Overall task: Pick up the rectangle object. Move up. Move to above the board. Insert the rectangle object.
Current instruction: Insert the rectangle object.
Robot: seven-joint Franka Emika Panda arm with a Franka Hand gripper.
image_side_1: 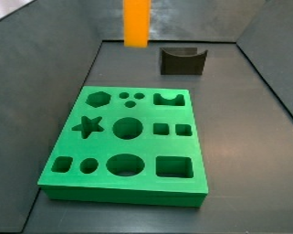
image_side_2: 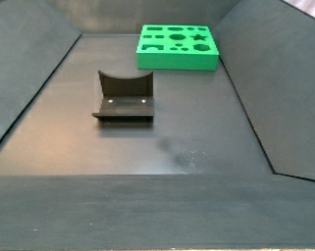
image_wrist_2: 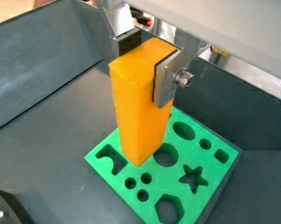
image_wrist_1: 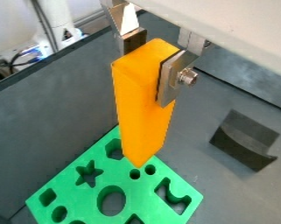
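The tool (image_wrist_1: 152, 59) was clenched on the rectangle object (image_wrist_1: 143, 105), its flat silver fingers (image_wrist_1: 173, 77) pressed against opposite faces near the top of the block. Both wrist views showed this grasp, with a bolt head visible on the near finger plate (image_wrist_2: 168, 77).

The rectangle object (image_wrist_2: 139, 109) hung upright in the air, clear of the worktop (image_wrist_2: 60, 114). In both wrist views its lower end appeared over the board (image_wrist_1: 113, 192), above the edge region of the green slab, though the pictures did not settle which cut-out lay beneath it. In a side view only the lower part of the orange block (image_side_1: 136, 23) showed, at the top of the frame, toward the far edge of the worktop and just beside the fixture (image_side_1: 182, 60); the tool itself was out of that frame.

The board (image_side_1: 127, 137) lay flat on the dark worktop, its star hole (image_side_1: 90, 125), hexagon, circles, squares and arch all open. In a side view from the opposite end, the board (image_side_2: 179, 47) sat at the far edge of the worktop, with the fixture (image_side_2: 125, 96) standing near the middle, well apart from it. The worktop (image_side_2: 186, 137) was enclosed by sloping grey walls on all sides.
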